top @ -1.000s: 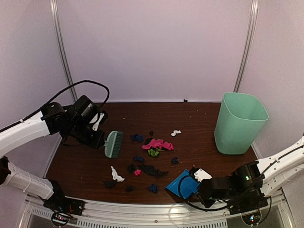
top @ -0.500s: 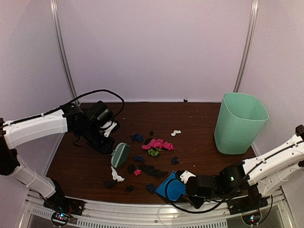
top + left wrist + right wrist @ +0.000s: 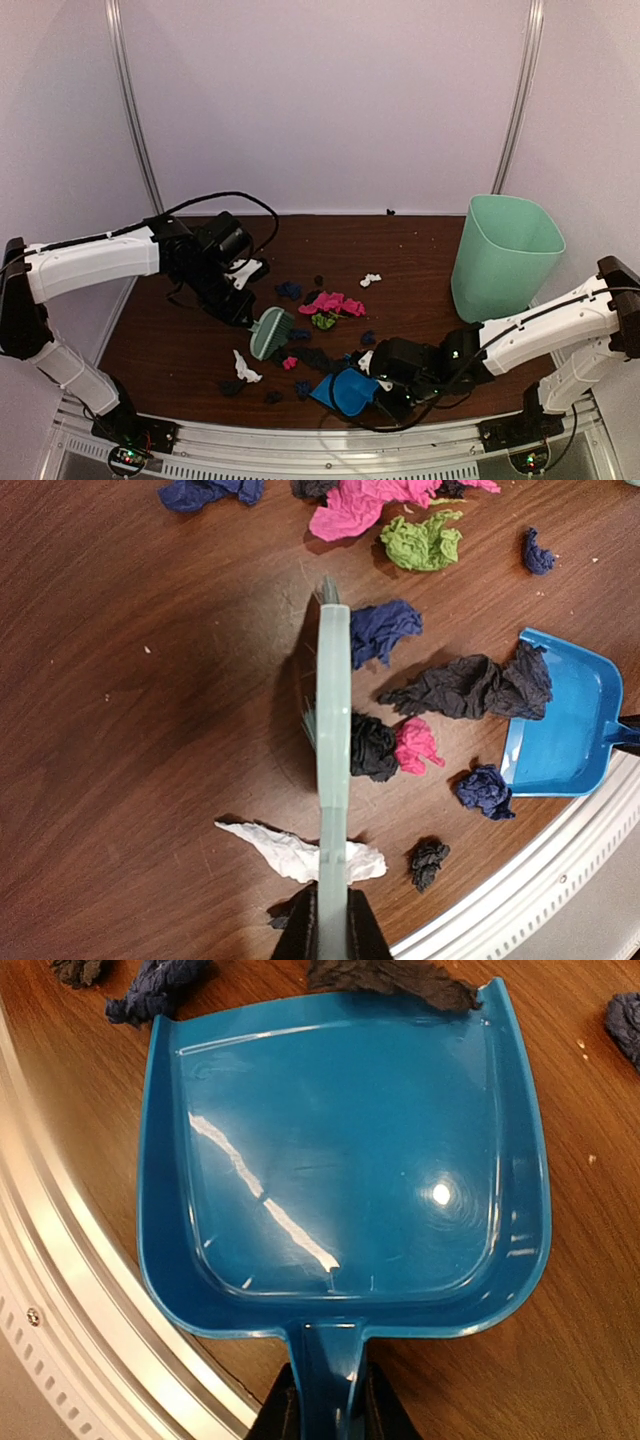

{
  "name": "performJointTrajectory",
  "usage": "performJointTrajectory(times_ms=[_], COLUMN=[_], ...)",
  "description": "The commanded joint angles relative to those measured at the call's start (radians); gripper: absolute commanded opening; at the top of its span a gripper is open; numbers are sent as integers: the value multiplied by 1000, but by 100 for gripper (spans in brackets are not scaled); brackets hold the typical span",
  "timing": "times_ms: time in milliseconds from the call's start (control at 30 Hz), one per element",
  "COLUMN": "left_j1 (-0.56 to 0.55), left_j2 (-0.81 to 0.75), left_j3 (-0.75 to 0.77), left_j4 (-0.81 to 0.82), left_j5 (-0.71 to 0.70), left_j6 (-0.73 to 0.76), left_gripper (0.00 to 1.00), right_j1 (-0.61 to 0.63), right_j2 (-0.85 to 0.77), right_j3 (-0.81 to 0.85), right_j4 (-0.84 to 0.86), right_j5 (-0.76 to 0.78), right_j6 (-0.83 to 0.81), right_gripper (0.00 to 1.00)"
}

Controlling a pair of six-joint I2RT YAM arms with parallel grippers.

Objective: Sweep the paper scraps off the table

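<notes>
**Brush and dustpan have closed in**

Top view: both arms have swung inward. The brush (image 3: 270, 333) now sits left of the paper scraps (image 3: 330, 302) on the table (image 3: 170, 340), and the dustpan (image 3: 345, 392) sits to their right.

Left wrist: the left gripper (image 3: 333, 932) is clamped tight on the brush handle, with scraps between brush and pan.

Right wrist: the right gripper (image 3: 330, 1415) is closed narrowly on the dustpan handle, with a black scrap (image 3: 390, 978) at the lip.

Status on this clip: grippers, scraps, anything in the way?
Grippers: left gripper shut on hand brush, right gripper shut on dustpan. Many paper scraps loose on table, dustpan empty, black scrap at its lip. Nothing blocking brush from pan.
</notes>
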Motion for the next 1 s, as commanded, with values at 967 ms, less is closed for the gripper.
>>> performJointTrajectory(times_ms=[967], left_j1=[-49], left_j2=[20], left_j3=[31], left_j4=[47], left_j5=[234], left_j6=[-48], left_gripper=[0], right_j1=[-71], right_j2=[193], right_j3=[172], right_j4=[121], right_j5=[-58], right_j6=[-131], right_gripper=[0])
